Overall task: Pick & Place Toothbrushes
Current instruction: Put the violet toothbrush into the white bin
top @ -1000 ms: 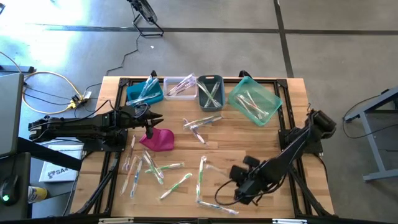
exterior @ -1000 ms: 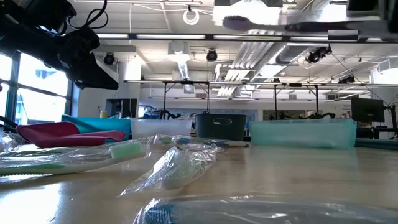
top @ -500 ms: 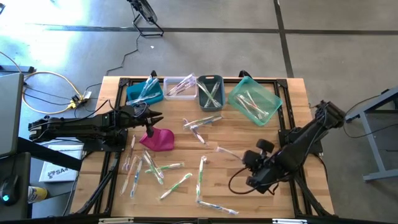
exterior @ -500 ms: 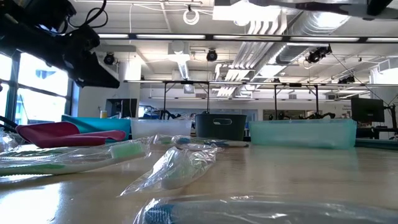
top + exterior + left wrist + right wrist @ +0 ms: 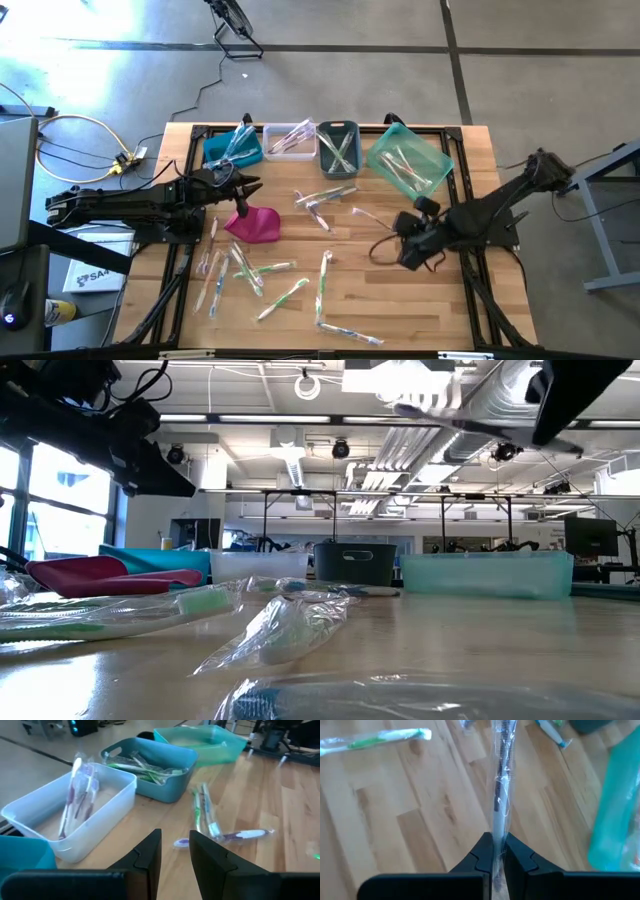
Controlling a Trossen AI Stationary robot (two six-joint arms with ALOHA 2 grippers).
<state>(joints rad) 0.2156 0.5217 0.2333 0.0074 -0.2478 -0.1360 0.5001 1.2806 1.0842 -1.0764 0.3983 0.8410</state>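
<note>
High view. The right claw [image 5: 398, 232] is raised over the right half of the wooden table [image 5: 400, 300], closed on a wrapped toothbrush [image 5: 368, 215] that sticks out toward the left, just near of the teal bin [image 5: 409, 160]. The left claw [image 5: 248, 186] hangs at the left side, just far of the magenta pouch [image 5: 255, 224], its fingers a small way apart and holding nothing. Loose toothbrushes [image 5: 250, 270] lie scattered on the near left of the table, with a small group [image 5: 322, 197] at centre. Along the far edge stand the blue bin [image 5: 232, 148], the clear bin [image 5: 290, 139], the grey bin [image 5: 338, 147] and the teal bin, each containing toothbrushes.

Low view. The held toothbrush [image 5: 470, 422] shows aloft at upper right, tilted. Wrapped toothbrushes [image 5: 280, 625] lie in the foreground; the bins stand in a row behind them.

Left wrist view. The two fingers [image 5: 148, 854] stand slightly parted with nothing between them. Beyond are the clear bin [image 5: 75, 815] with toothbrushes, the grey bin [image 5: 155, 767] and loose toothbrushes [image 5: 210, 820] on the table.

Right wrist view. The fingers [image 5: 482, 855] are pinched onto the clear-wrapped toothbrush [image 5: 501, 785], which is held clear of the table; a green-handled toothbrush [image 5: 375, 740] lies on the wood.
</note>
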